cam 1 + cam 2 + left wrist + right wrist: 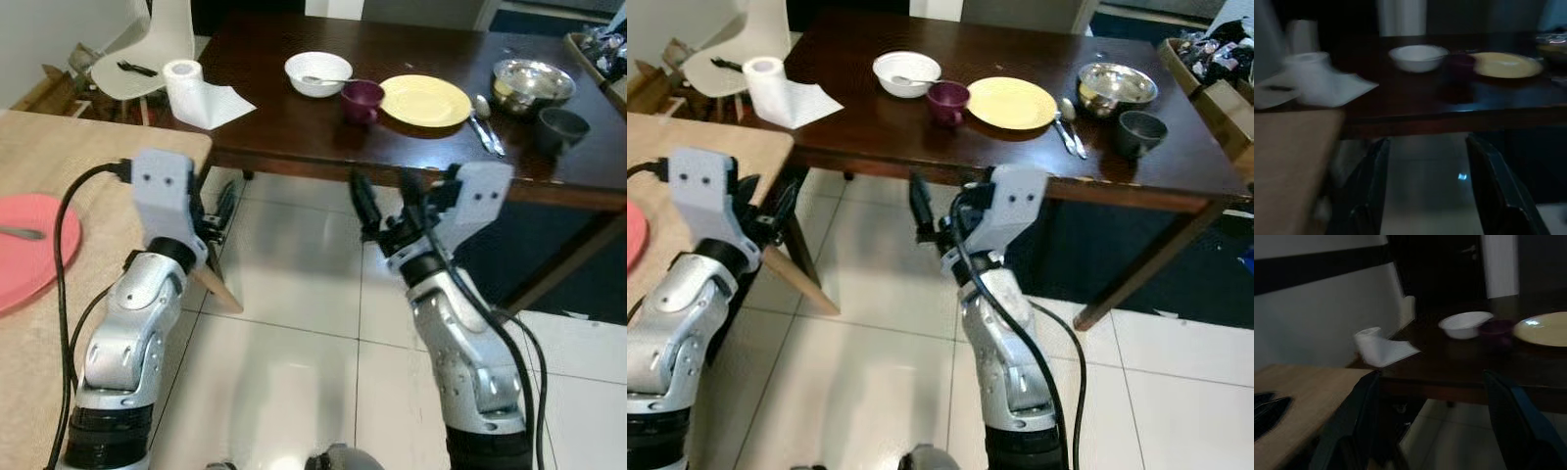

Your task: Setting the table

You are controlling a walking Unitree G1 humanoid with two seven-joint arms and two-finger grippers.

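A dark wooden table (294, 132) stands ahead of me. On it are a white bowl (318, 73) with a spoon in it, a purple cup (361, 100), a yellow plate (425, 100), loose cutlery (485, 125), a steel bowl (532, 85) and a dark grey cup (561, 127). Both arms are raised over the tiled floor, short of the table's near edge. My left gripper (1432, 188) is open and holds nothing. My right gripper (1432, 426) is likewise open and holds nothing.
A paper towel roll (184, 83) with a loose sheet sits at the dark table's left end. A light wooden table (59, 157) at my left carries a pink plate (29, 259) with a utensil on it. A white chair (147, 49) behind holds a black fork (135, 68).
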